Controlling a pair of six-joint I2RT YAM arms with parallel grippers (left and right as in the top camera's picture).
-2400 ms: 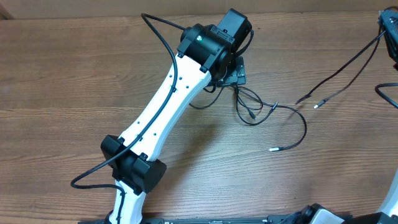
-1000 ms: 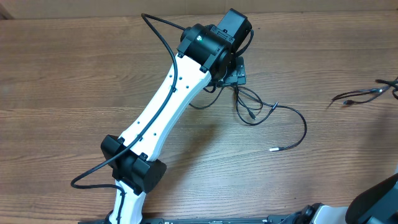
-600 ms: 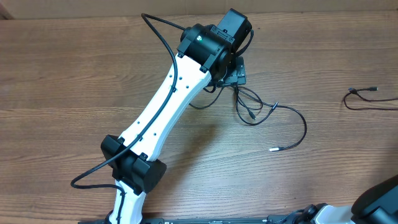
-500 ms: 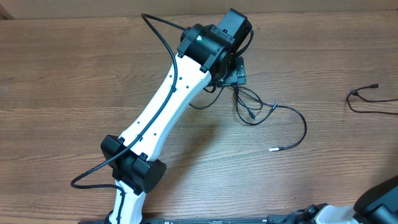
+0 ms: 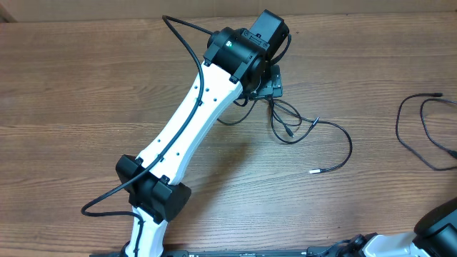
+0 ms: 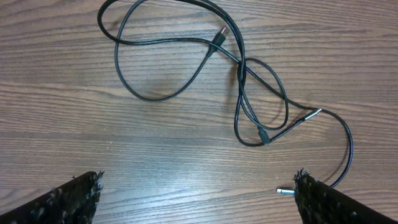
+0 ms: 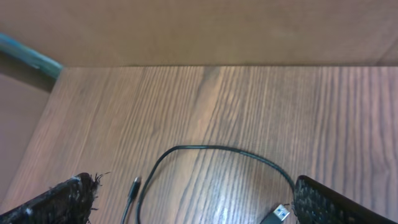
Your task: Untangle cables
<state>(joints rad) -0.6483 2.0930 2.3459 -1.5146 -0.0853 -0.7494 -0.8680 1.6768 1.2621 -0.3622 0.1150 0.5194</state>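
The left tool is spread wide and empty, the knotted cables just ahead of it on the desk; pinching where cords cross could tighten the knot. The right tool, also apart, could snag the loose cable ahead.

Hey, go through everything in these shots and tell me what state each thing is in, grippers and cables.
tangled cables: looped over each other, lying on the table.
separate cable: lying loose near the table's right edge, apart from the tangle.
left gripper: open, empty, above the tangled cables.
right gripper: open, empty, above the separate cable.
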